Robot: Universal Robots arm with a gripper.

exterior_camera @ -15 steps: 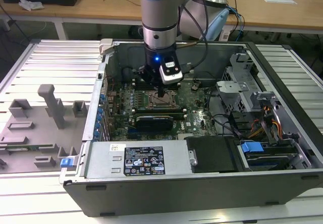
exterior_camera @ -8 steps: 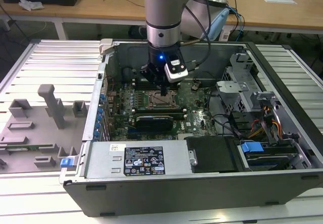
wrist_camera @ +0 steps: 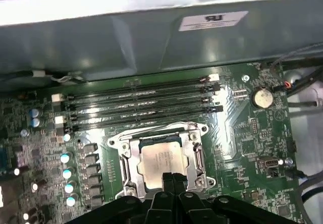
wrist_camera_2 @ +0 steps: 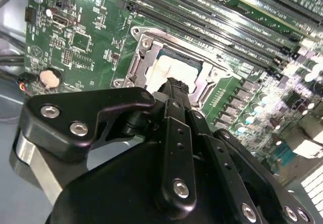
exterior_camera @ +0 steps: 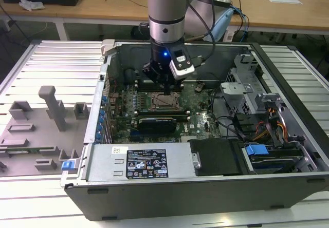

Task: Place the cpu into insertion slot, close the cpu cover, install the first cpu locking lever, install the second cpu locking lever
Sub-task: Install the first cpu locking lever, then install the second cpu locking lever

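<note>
Silver-grey cpu (wrist_camera: 160, 159) seated in socket on green motherboard (wrist_camera: 242, 133), cpu cover (wrist_camera: 194, 156) framing it, black end effector (wrist_camera: 169, 177) fingers together, tips at cpu's edge, inside open computer case (exterior_camera: 154, 187).

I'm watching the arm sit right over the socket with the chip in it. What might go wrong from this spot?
1. The gripper hangs just above the cpu seated in the socket; pressing down off-centre might tilt the chip or hurt the contacts beneath.
2. The cpu cover looks closed around the chip, so a sideways move may catch its frame.
3. The memory slots lie beside the socket, leaving little margin on that side.
</note>
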